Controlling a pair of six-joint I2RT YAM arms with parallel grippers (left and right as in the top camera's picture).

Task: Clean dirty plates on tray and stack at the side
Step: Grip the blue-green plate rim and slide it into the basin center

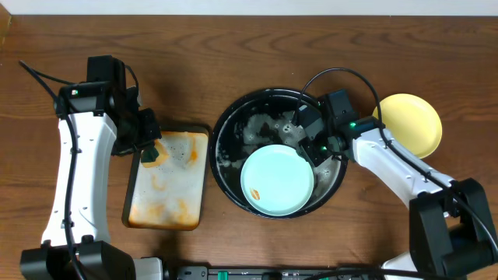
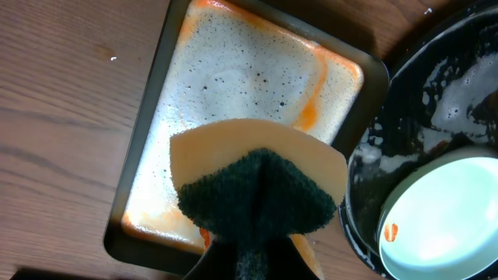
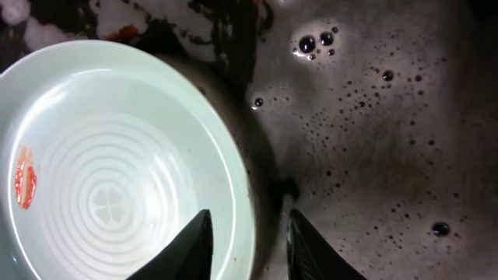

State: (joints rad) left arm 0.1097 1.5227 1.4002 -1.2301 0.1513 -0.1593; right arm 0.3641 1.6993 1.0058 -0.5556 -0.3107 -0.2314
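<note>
We saw the right gripper [image 3: 245, 241], jaws apart astride the plate [image 3: 117, 179] rim; being soapy, it might slip. The left gripper [image 1: 149, 154] clamped the sponge [image 2: 257, 194].

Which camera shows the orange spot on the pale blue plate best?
The right wrist view: the orange spot is big and sharp on the plate. Overhead it is a tiny speck; the left wrist view shows it small, near the rim.
</note>
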